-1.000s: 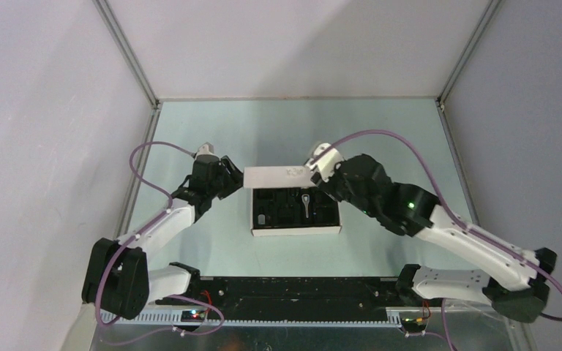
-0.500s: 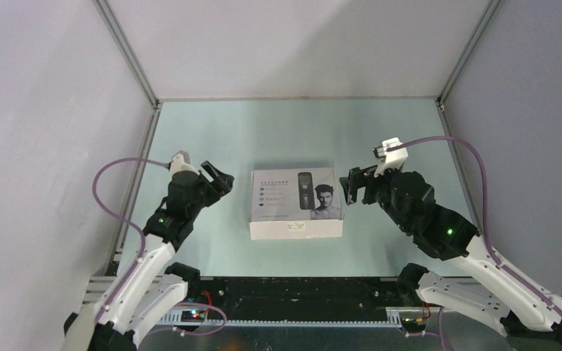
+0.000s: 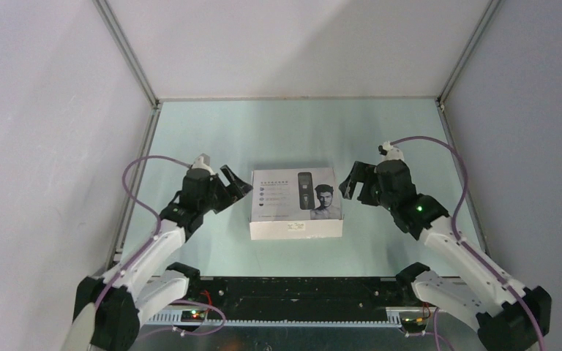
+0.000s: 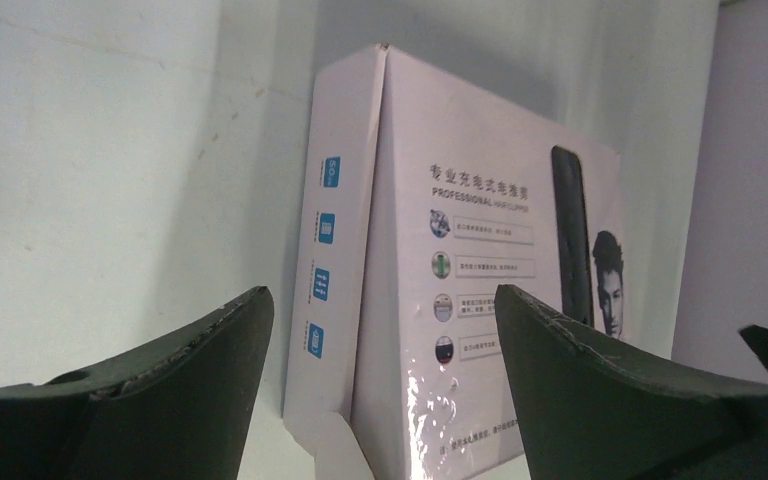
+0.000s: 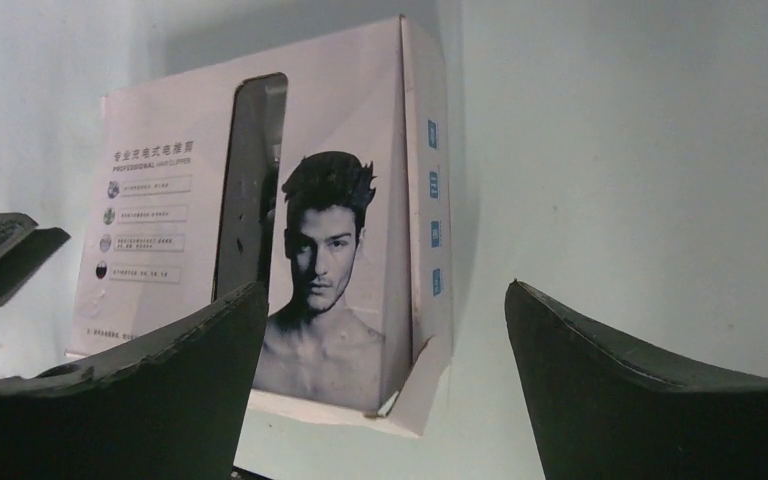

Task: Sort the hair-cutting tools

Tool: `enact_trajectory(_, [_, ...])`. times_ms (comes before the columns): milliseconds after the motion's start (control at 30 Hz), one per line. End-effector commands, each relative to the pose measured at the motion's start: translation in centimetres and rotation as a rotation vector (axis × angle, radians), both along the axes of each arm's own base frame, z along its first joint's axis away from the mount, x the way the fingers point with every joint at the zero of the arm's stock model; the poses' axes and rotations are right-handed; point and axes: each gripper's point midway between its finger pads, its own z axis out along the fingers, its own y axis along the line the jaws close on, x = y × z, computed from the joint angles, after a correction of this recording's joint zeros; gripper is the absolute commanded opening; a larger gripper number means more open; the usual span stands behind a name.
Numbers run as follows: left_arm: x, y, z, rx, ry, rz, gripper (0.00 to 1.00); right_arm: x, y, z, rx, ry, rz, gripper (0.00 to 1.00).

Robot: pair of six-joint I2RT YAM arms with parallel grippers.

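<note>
The flat white box point(image 3: 296, 205) lies shut mid-table, its lid showing a man's face. A slim dark clipper point(image 3: 304, 189) shows in a tall window in the lid, also in the right wrist view point(image 5: 253, 180). The cord, brush and comb attachment are hidden. My left gripper point(image 3: 235, 183) is open and empty just left of the box's far left corner; the box's left side point(image 4: 335, 270) shows between its fingers. My right gripper point(image 3: 350, 183) is open and empty just right of the box's far right corner point(image 5: 430, 200).
The pale green table point(image 3: 293, 131) is walled by white panels at the back and sides. A black rail point(image 3: 293, 289) runs along the near edge between the arm bases. Small end flaps stick out at the box's near corners point(image 5: 425, 385).
One second ago only the right gripper held the lid up over the open black tray. The lid is now down on the box. The right gripper let go, both grippers drew back, then came close to the box's sides again.
</note>
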Motion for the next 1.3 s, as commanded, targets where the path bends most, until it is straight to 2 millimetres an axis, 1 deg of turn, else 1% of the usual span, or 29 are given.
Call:
enact_trajectory(0, [2.1, -2.0, 1.8, -0.074, -0.041, -0.042, 0.88, 1.7, 2.7, -0.2, 0.170, 0.043, 0.041, 0.93])
enact_trajectory(33, [2.4, -2.1, 1.0, -0.066, -0.016, -0.041, 0.88, 1.9, 3.0, -1.2, 0.175, 0.079, 0.050, 0.93])
enact_trajectory(67, [2.7, -2.3, 1.1, -0.067, -0.013, -0.046, 0.88, 2.7, 3.0, -2.0, 0.178, 0.095, 0.039, 0.93])
enact_trajectory(133, [3.3, -2.9, 0.0, -0.068, 0.035, -0.063, 0.88, 3.8, 3.2, -3.0, 0.197, 0.117, 0.035, 0.93])
enact_trajectory(267, [4.5, -3.9, -0.8, -0.085, 0.078, -0.074, 0.88, 5.9, 3.8, -4.8, 0.257, 0.156, 0.047, 0.93])
enact_trajectory(333, [5.2, -4.3, -1.0, -0.097, 0.095, -0.078, 0.88, 6.9, 4.1, -6.0, 0.280, 0.178, 0.048, 0.93])
enact_trajectory(367, [5.8, -4.6, -0.5, -0.105, 0.085, -0.080, 0.87, 7.7, 4.3, -5.8, 0.294, 0.162, 0.056, 0.93])
enact_trajectory(400, [6.0, -4.9, -1.0, -0.111, 0.107, -0.083, 0.87, 8.4, 4.5, -6.4, 0.304, 0.181, 0.067, 0.93])
enact_trajectory(433, [6.6, -5.3, -0.4, -0.123, 0.097, -0.091, 0.87, 9.0, 4.7, -6.3, 0.312, 0.172, 0.075, 0.93])
enact_trajectory(467, [6.8, -5.5, -1.0, -0.127, 0.120, -0.088, 0.87, 9.5, 5.2, -7.2, 0.320, 0.203, 0.096, 0.93])
enact_trajectory(500, [7.3, -5.9, -0.4, -0.141, 0.116, -0.098, 0.86, 10.0, 5.3, -7.7, 0.321, 0.211, 0.106, 0.93])
enact_trajectory(533, [8.0, -6.3, -0.6, -0.154, 0.116, -0.098, 0.86, 10.7, 5.9, -7.0, 0.336, 0.199, 0.131, 0.91])
enact_trajectory(567, [8.7, -6.7, 0.1, -0.171, 0.105, -0.107, 0.86, 11.1, 6.0, -7.8, 0.338, 0.216, 0.131, 0.91])
enact_trajectory(600, [9.1, -7.0, -0.4, -0.182, 0.119, -0.104, 0.85, 11.9, 6.4, -7.1, 0.353, 0.204, 0.150, 0.89])
enact_trajectory(633, [9.7, -7.5, -0.3, -0.193, 0.123, -0.111, 0.85, 12.3, 6.4, -7.8, 0.356, 0.221, 0.148, 0.88])
enact_trajectory(667, [10.1, -7.7, -0.2, -0.205, 0.125, -0.110, 0.85, 12.9, 6.8, -7.1, 0.376, 0.210, 0.166, 0.87])
enact_trajectory(700, [10.8, -8.2, 0.0, -0.215, 0.126, -0.116, 0.85, 13.5, 6.8, -7.5, 0.384, 0.218, 0.166, 0.86])
enact_trajectory(800, [12.5, -8.9, 0.4, -0.226, 0.118, -0.119, 0.84, 15.2, 7.1, -6.7, 0.421, 0.203, 0.184, 0.84])
enact_trajectory(833, [13.2, -9.2, 0.4, -0.228, 0.118, -0.120, 0.84, 15.6, 7.0, -7.0, 0.427, 0.209, 0.183, 0.83])
enact_trajectory(867, [13.7, -9.3, 0.5, -0.230, 0.116, -0.120, 0.84, 16.4, 7.1, -6.4, 0.432, 0.192, 0.187, 0.83])
enact_trajectory(900, [14.4, -9.6, 0.6, -0.234, 0.112, -0.122, 0.84, 16.8, 6.8, -6.9, 0.434, 0.202, 0.181, 0.83])
enact_trajectory(933, [14.8, -9.8, 0.7, -0.237, 0.110, -0.126, 0.84, 17.7, 6.6, -6.2, 0.438, 0.182, 0.178, 0.83])
enact_trajectory(1000, [16.3, -10.2, 1.6, -0.234, 0.087, -0.126, 0.84, 18.9, 6.0, -6.3, 0.433, 0.178, 0.166, 0.82])
enact_trajectory(1033, [16.4, -10.1, 1.0, -0.217, 0.098, -0.126, 0.84, 19.5, 5.8, -5.8, 0.429, 0.164, 0.162, 0.82])
enact_trajectory(1067, [16.9, -9.8, 1.3, -0.203, 0.093, -0.117, 0.83, 19.7, 5.1, -6.0, 0.418, 0.168, 0.148, 0.82])
enact_trajectory(1167, [16.4, -8.8, 1.6, -0.153, 0.087, -0.114, 0.84, 19.8, 3.3, -5.4, 0.382, 0.158, 0.128, 0.82])
enact_trajectory(1200, [15.9, -8.2, 2.0, -0.131, 0.068, -0.108, 0.84, 19.2, 2.6, -5.1, 0.371, 0.172, 0.116, 0.83])
enact_trajectory(1233, [15.7, -7.5, 1.9, -0.109, 0.064, -0.090, 0.85, 18.5, 1.9, -5.5, 0.350, 0.184, 0.114, 0.84])
enact_trajectory(1267, [14.9, -6.9, 2.5, -0.091, 0.046, -0.088, 0.85, 17.8, 1.6, -4.9, 0.341, 0.172, 0.116, 0.84])
